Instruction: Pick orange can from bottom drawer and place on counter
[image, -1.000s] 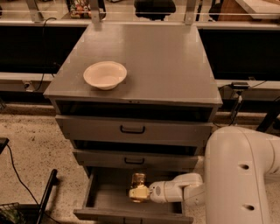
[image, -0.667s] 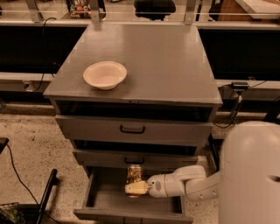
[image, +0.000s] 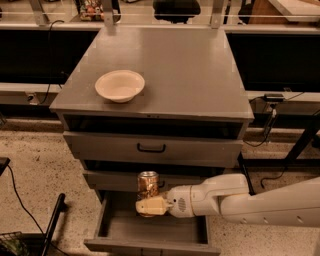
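The orange can (image: 148, 184) is upright, with gold-brown patterned sides and a silver top. My gripper (image: 148, 205) is shut on its lower part and holds it above the open bottom drawer (image: 150, 232), in front of the middle drawer's face. My white arm reaches in from the lower right. The drawer's grey inside shows nothing else in it. The counter (image: 190, 70) is the flat grey top of the cabinet, well above the can.
A cream bowl (image: 120, 85) sits on the left part of the counter. Two upper drawers with black handles (image: 151, 148) are closed. A black pole (image: 50, 225) leans at the lower left. Cables run along the floor on both sides.
My gripper has lifted the can up out of the bottom drawer and a little to the left. The arm has stretched out more level across the frame.
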